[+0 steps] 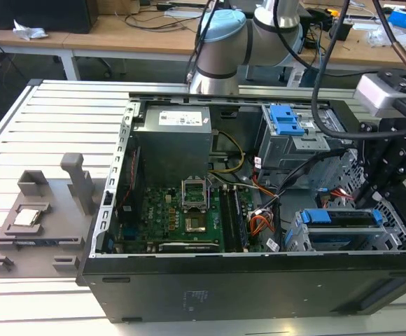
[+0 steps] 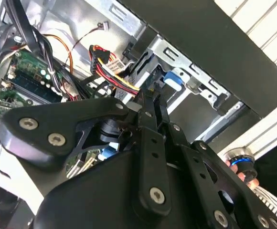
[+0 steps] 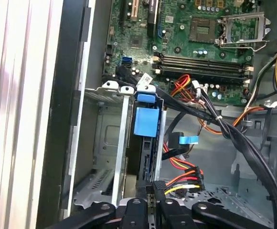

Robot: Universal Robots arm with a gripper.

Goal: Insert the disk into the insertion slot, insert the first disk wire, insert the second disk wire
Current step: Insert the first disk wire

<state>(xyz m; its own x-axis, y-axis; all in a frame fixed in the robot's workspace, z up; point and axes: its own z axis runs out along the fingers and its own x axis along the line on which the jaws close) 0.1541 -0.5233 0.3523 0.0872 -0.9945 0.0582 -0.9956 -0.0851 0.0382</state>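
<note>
Since the disk wire (image 3: pixel 182 186) looks limp, we judge its stiff plug (image 3: pixel 160 183) the hold; the gripper (image 3: pixel 156 188) pinches narrowly there.

Disk (image 1: pixel 343 218) in insertion slot (image 1: pixel 294 241), beside motherboard (image 1: pixel 182 210)

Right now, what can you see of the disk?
The disk stands on edge inside the low grey metal cage at the exterior view's right. Its bright blue plastic frame shows around a darker body. The gripper hovers close to it, beside red, yellow and black wires. Whether any wire is plugged in I cannot tell.
</note>
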